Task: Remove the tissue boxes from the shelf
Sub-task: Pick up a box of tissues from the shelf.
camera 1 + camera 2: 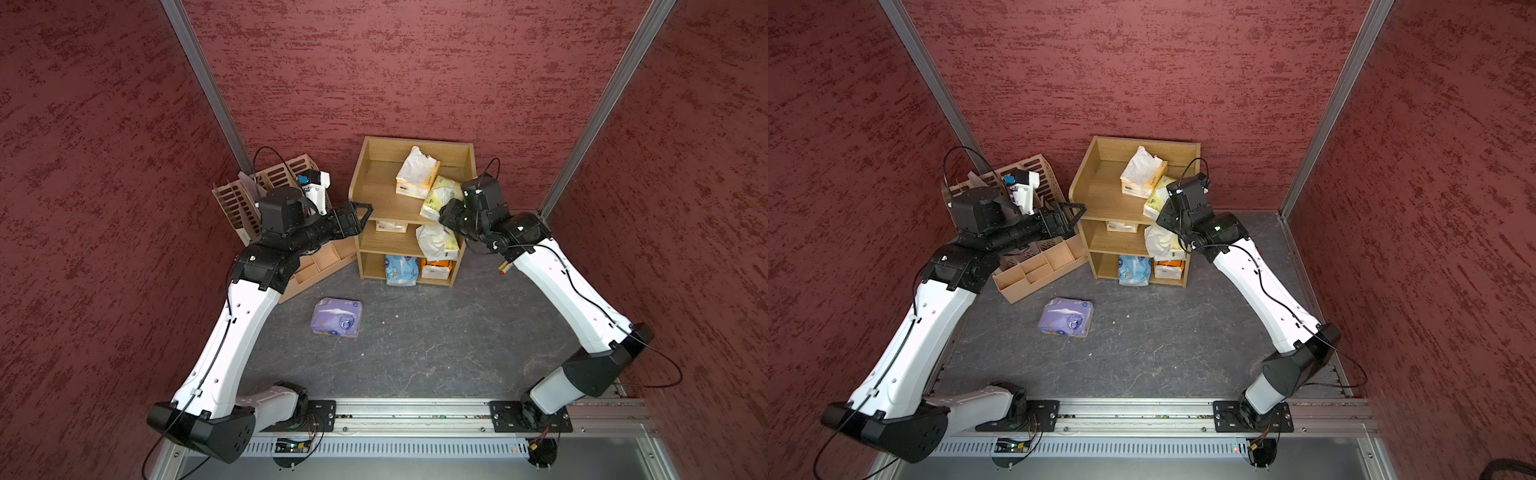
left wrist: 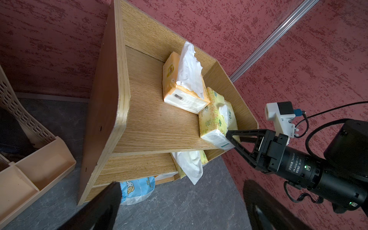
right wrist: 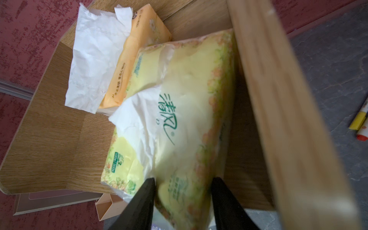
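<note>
Here the shelf [image 1: 374,199] [image 1: 1100,195] [image 2: 151,123] [image 3: 49,139] stands against the back wall with six packs in it. On its top tier lies the orange-yellow pack [image 1: 415,178] [image 1: 1142,174] [image 2: 179,85] [image 3: 139,49], with white tissue standing out of it. Touching it is the upper yellow-green pack [image 1: 440,197] [image 1: 1156,201] [image 2: 215,119] [image 3: 189,119], tilted against the right side panel with its near end over the front edge. The right gripper [image 3: 182,199] [image 2: 231,137] is closing on that near end, one finger on each side.

The middle tier holds the cream pack [image 1: 390,226] [image 1: 1121,226]. At its right is the lower yellow-green pack [image 1: 438,243] [image 1: 1165,243] [image 2: 191,165], white tissue hanging over the edge. In the bottom tier the blue pack [image 1: 401,270] [image 1: 1133,270] [image 2: 137,187] sticks out past the front, with the bright orange pack [image 1: 436,268] [image 1: 1169,268] just beside it. The purple pack [image 1: 336,318] [image 1: 1066,318] lies flat on the table top, well apart from the shelf.

The left gripper [image 1: 361,214] [image 1: 1073,212] [image 2: 182,185] hovers by the shelf's left side panel at top-tier height, jaws wide apart.

Just left of the shelf sits a beige slotted organizer [image 1: 249,195] [image 1: 1034,270], its front tray split into compartments. Two marker-like sticks [image 3: 360,123] lie on the floor to the shelf's right.

The table top [image 1: 415,340] [image 1: 1142,353] is dark grey and stone-patterned. Dark red textured walls [image 1: 104,166] [image 1: 851,166] enclose it, and both arms are mounted on a metal rail [image 1: 415,411] [image 1: 1142,411] at the front.
</note>
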Tool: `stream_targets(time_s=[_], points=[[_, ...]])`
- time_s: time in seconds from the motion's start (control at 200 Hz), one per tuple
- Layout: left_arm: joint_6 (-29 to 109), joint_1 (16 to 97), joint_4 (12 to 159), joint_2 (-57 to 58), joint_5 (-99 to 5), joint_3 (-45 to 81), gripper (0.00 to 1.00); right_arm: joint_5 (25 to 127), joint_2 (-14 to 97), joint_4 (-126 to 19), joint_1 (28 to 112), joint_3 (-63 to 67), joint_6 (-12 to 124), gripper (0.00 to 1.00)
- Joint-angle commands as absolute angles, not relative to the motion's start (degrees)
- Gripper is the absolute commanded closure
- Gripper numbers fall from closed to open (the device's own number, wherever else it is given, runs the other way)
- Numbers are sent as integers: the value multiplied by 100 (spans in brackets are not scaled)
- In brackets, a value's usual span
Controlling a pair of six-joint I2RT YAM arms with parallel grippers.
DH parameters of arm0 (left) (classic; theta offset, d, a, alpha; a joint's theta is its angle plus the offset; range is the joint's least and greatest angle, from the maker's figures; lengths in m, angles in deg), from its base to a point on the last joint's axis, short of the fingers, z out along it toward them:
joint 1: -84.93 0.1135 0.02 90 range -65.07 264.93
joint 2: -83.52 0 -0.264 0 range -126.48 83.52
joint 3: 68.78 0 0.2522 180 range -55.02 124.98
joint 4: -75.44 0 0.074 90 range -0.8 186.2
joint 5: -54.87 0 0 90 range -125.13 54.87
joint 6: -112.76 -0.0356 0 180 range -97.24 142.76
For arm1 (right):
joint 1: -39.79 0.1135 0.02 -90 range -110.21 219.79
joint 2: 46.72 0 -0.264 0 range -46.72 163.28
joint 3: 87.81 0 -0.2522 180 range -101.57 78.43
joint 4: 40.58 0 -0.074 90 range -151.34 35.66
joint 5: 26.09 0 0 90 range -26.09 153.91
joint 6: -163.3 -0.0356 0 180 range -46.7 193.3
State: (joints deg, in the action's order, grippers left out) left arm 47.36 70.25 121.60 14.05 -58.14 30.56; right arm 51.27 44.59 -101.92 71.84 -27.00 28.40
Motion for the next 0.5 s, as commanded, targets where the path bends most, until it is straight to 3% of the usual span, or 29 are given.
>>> stream_targets(time_s=[0.0, 0.19, 0.496], points=[[4608, 7052, 12180, 1436, -5801, 3133, 0, 5152, 4338, -10019, 7152, -2565, 2927, 63], [4614, 7052, 12172, 1400, -5799, 3208, 0, 5125, 4076, -9944, 7152, -2398, 3059, 85], [4630, 7051, 12176, 1448, -5807, 3201, 0, 5641, 3699, -9729, 7148, -2096, 3294, 100]])
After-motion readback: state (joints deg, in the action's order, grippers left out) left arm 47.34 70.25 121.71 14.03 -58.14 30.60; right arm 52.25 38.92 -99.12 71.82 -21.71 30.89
